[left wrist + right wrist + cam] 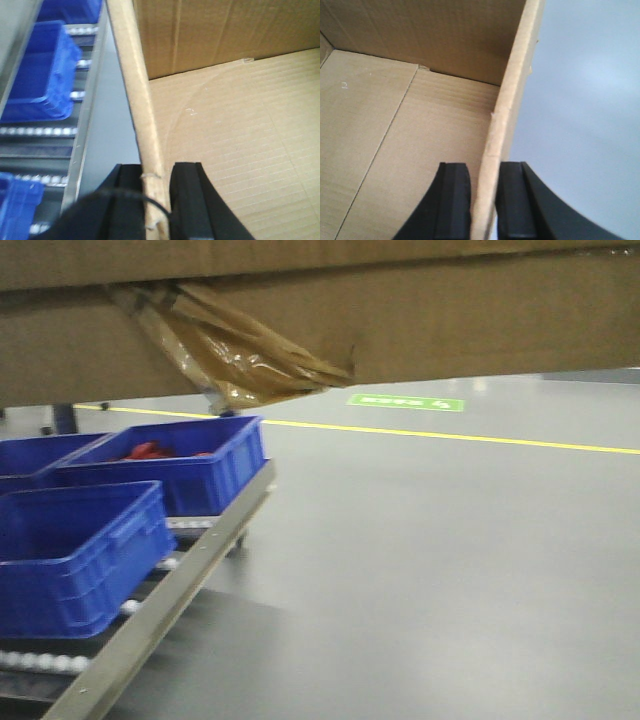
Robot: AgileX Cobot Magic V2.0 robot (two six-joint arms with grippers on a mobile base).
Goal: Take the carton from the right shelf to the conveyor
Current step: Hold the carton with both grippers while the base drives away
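Left gripper [156, 200] and right gripper [483, 200] each pinch a carton [225, 125] wall; outside the left lie blue bins [40, 75], outside the right, grey floor [590, 100].

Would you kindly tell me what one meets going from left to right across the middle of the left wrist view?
Blue bin → shelf's steel rail → strip of grey floor → carton's side wall → carton's inner floor.

Brown carton [450, 320] across top, tape wad [235, 355] hanging beneath, blue bins [75, 555] lower left, grey floor [450, 570], yellow line [450, 436]
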